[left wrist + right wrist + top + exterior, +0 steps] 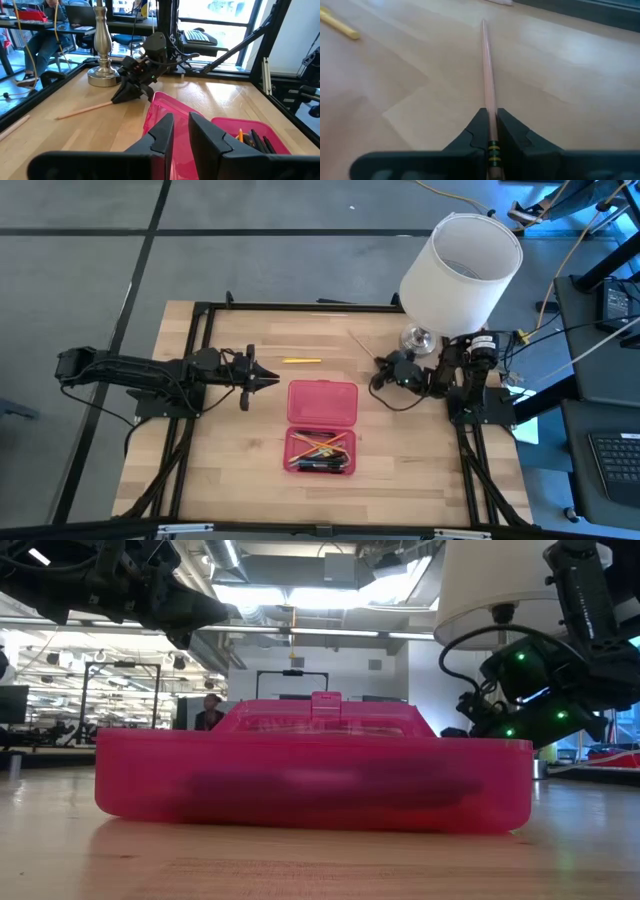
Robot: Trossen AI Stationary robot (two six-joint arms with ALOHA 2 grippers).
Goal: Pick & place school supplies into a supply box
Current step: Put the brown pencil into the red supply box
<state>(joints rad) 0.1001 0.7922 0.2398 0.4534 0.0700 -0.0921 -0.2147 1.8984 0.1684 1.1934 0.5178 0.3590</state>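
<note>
The pink supply box (321,426) lies open mid-table, its lid (322,402) flat on the far side. Several pens and pencils (320,452) lie in its tray. A yellow pencil (300,361) lies flat on the table beyond the lid. My right gripper (383,368) is low at the back right, shut on a thin pale wooden pencil (364,346). My left gripper (181,131) hovers level, left of the lid. Its fingers stand a narrow gap apart with nothing between them. My right gripper pinches the pale pencil between its two fingers near the banded end (493,146). The fingers slant down from the table's right side and lie along the pencil. The shaft (487,65) runs out ahead of the fingertips, low over the table. The far tip (59,118) looks to rest on the wood.
A lamp with a white shade (460,265) and a metal foot (102,75) stands at the back right, close behind my right arm. Black frame rails (200,340) edge the table. Bare wood lies left and right of the box. A seated person (45,30) shows beyond the table.
</note>
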